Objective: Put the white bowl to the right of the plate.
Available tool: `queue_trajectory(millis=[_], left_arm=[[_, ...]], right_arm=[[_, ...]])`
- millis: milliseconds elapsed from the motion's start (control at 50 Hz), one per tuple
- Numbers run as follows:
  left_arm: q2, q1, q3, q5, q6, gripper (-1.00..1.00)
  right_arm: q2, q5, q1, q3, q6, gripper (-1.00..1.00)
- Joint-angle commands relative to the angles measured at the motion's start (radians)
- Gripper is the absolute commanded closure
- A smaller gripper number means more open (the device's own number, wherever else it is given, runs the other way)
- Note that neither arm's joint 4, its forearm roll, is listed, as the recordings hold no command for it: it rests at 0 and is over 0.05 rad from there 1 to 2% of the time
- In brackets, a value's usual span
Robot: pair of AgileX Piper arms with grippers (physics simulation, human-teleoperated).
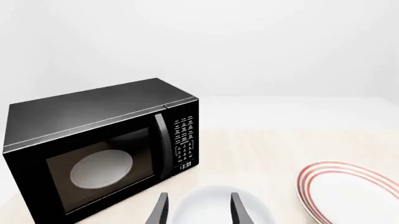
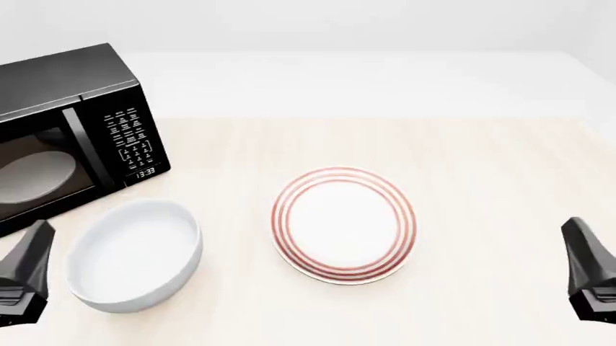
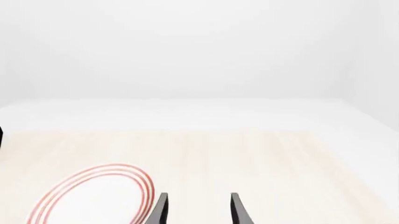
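Note:
The white bowl (image 2: 135,254) is plain, deep and glossy, and rests on the table left of the plate (image 2: 344,223), a flat white disc with thin red rings. In the left wrist view the bowl (image 1: 218,207) lies just beyond my left gripper (image 1: 198,210), which is open and holds nothing; the plate (image 1: 349,193) shows off to one side. My right gripper (image 3: 198,209) is open too, with the plate (image 3: 93,196) beside it. In the front view, the left gripper (image 2: 24,277) sits at the bottom left and the right gripper (image 2: 589,270) at the bottom right.
A black microwave (image 2: 68,130) stands at the table's back left, close behind the bowl, door shut, with a pale oval disc behind its glass (image 1: 103,168). The light wooden tabletop (image 2: 491,187) stretches to the right of the plate.

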Motion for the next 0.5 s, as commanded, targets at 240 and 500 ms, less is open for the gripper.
queue_trajectory(millis=[240,500], left_arm=[[0.004,0.0,-0.003,-0.001,0.0,-1.0],[0.004,0.0,-0.003,-0.001,0.0,-1.0]], right_arm=[[0.102,-0.084,0.016,0.002,-0.013,-1.0],[0.471,-0.398,0.152,0.001,-0.058,-1.0]])
